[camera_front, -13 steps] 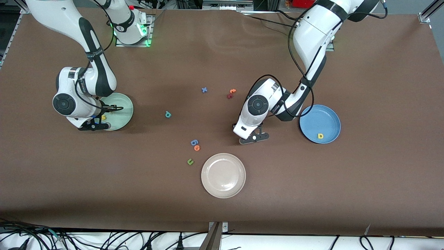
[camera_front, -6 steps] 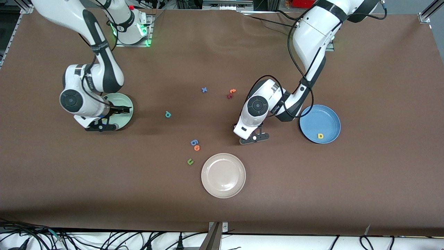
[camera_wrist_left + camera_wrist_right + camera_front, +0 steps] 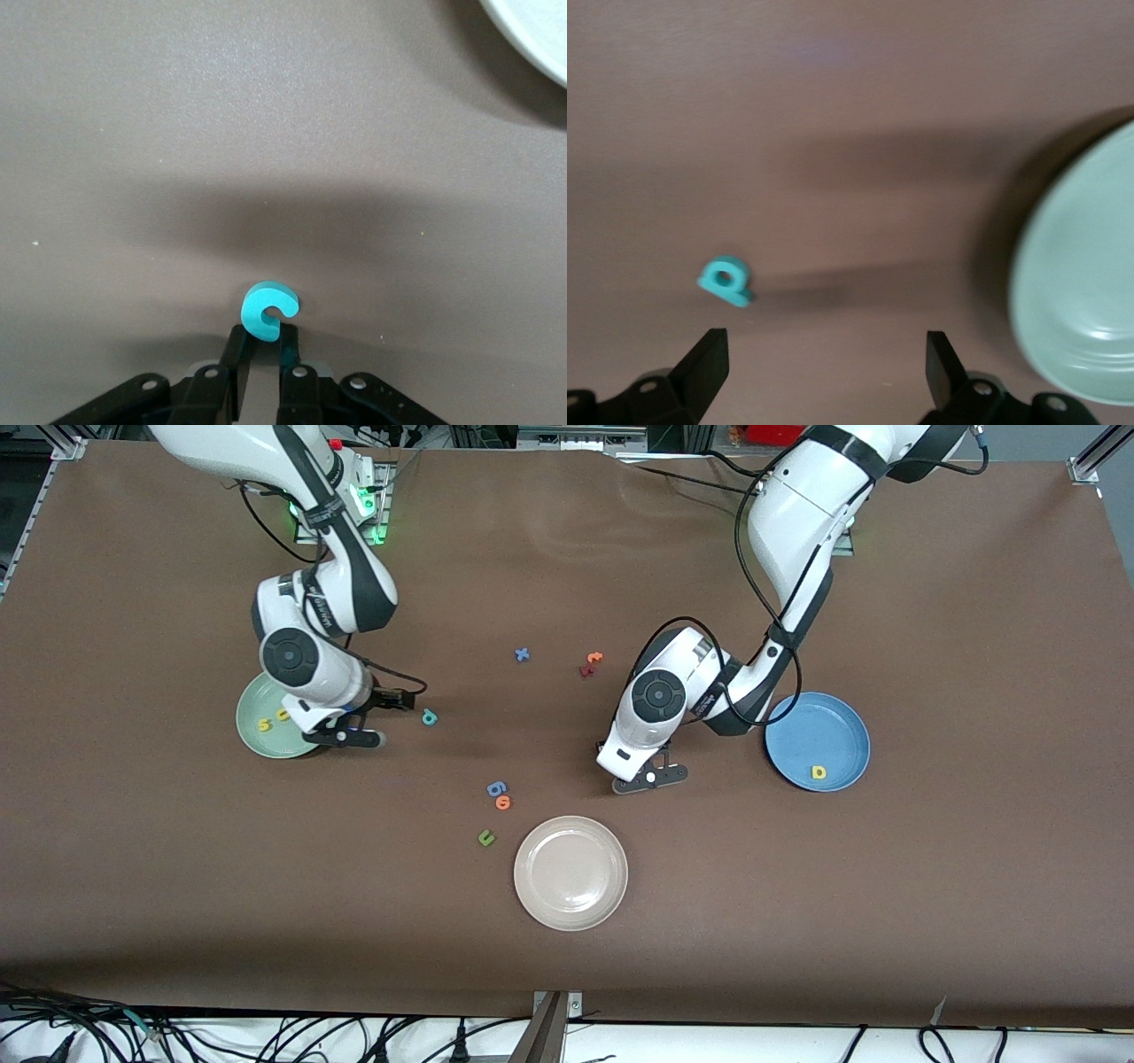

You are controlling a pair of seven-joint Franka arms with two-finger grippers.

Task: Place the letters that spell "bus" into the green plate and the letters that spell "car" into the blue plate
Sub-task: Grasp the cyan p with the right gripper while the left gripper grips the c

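Observation:
The green plate (image 3: 266, 746) holds a yellow "s" (image 3: 263, 724) and a yellow "u" (image 3: 283, 714). My right gripper (image 3: 350, 738) hovers open and empty just off the plate's rim, on the side toward the teal "b" (image 3: 429, 717). The right wrist view shows the teal "b" (image 3: 726, 280) on the table ahead of the right gripper (image 3: 824, 354), with the green plate (image 3: 1090, 292) beside it. My left gripper (image 3: 651, 777) is low over the table beside the blue plate (image 3: 828, 722), which holds a yellow "a" (image 3: 819, 772). In the left wrist view the left gripper (image 3: 262, 341) is closing on a teal "c" (image 3: 268, 312).
A cream-white plate (image 3: 570, 872) sits nearer the front camera, and its rim (image 3: 532, 27) shows in the left wrist view. Loose letters lie mid-table: a blue "x" (image 3: 522, 654), an orange (image 3: 594, 657) and a dark red one (image 3: 585, 670), a blue (image 3: 496, 788) and an orange round one (image 3: 503, 802), an olive "u" (image 3: 485, 837).
My right gripper opened over the green plate, leaving the yellow "u" there, then swung toward the teal "b". My left gripper closed partway on the teal "c" without shifting.

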